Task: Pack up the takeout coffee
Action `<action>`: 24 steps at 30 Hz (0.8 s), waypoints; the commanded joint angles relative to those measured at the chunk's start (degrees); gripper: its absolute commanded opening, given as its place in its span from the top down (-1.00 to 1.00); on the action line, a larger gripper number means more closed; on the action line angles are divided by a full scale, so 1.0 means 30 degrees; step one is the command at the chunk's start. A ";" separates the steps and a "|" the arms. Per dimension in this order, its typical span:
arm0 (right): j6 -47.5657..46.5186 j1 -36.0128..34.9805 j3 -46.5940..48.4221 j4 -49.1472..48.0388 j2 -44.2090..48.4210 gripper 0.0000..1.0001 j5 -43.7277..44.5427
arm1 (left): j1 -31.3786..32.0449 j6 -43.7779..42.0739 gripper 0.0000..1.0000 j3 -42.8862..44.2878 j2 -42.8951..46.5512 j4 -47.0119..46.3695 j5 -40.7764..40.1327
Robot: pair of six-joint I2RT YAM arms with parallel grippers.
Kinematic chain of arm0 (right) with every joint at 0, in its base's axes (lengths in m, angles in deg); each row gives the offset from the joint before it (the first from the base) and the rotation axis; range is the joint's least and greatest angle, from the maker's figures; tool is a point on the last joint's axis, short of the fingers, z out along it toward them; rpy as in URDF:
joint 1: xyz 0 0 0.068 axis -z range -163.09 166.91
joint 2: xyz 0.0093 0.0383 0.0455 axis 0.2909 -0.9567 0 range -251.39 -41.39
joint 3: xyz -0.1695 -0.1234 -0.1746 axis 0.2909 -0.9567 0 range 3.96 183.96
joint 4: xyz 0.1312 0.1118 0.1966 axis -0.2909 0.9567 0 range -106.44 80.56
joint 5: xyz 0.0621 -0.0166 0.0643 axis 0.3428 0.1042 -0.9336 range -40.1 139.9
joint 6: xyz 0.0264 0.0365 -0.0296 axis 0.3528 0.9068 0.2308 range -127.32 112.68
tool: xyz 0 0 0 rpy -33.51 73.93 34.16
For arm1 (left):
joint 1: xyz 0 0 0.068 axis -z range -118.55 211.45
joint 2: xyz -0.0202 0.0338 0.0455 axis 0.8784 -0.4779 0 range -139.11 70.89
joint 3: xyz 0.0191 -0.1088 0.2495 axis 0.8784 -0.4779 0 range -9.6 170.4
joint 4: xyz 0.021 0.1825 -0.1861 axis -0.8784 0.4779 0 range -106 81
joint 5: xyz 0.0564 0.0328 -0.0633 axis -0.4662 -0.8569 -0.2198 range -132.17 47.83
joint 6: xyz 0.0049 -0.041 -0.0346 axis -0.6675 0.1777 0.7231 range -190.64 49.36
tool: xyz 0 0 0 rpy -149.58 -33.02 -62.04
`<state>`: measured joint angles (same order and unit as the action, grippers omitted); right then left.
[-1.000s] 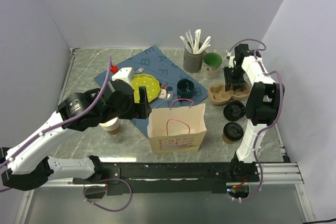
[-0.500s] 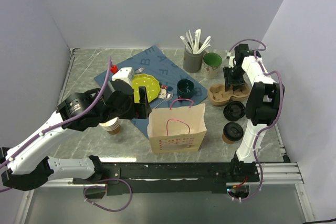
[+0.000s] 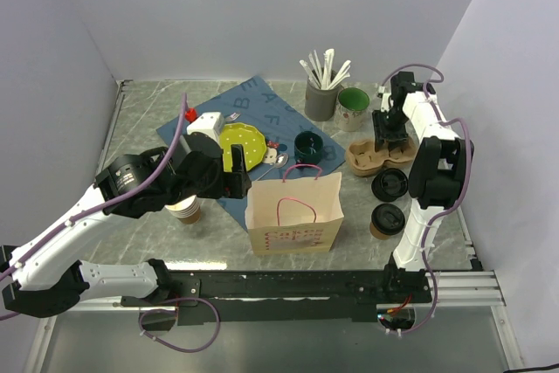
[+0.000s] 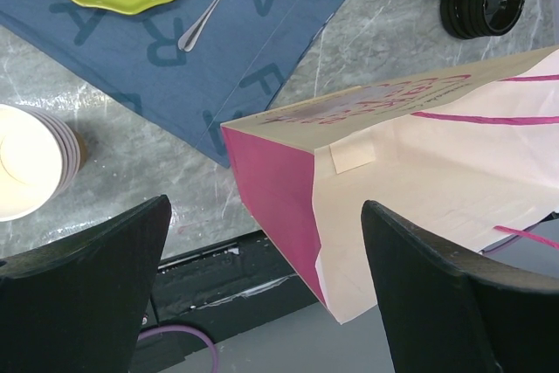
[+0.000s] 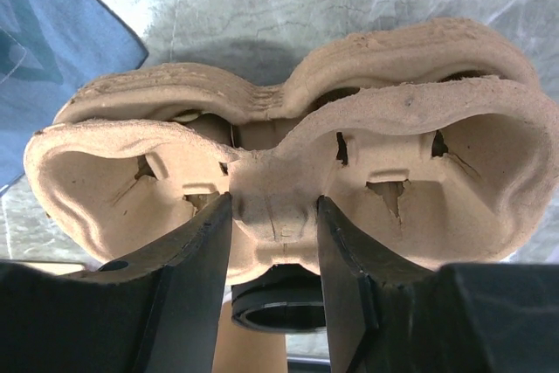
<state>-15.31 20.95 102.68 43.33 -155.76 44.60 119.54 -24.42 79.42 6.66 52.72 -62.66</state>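
Clamping the cup carrier, clear only wrist-side: right end effector; left end effector agape.

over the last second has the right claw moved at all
No. In the top view the right claw is at the same spot as before, over the middle of the cardboard cup carrier, to the right of the green mug.

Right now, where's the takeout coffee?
Top view, right side by the table's near edge: the coffee cup stands right of the paper bag, just nearer the arms than the stack of black lids.
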 commanded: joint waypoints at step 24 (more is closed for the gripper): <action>0.7935 -0.2922 1.1362 0.8934 0.8230 0.23 -0.6666 | -0.0114 -0.0583 -0.97 -0.0665 0.0842 -0.1144 0.0969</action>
<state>3.71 16.92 133.63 59.42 -142.45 35.96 119.49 -26.45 79.05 7.12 50.82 -61.43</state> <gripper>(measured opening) 0.475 0.975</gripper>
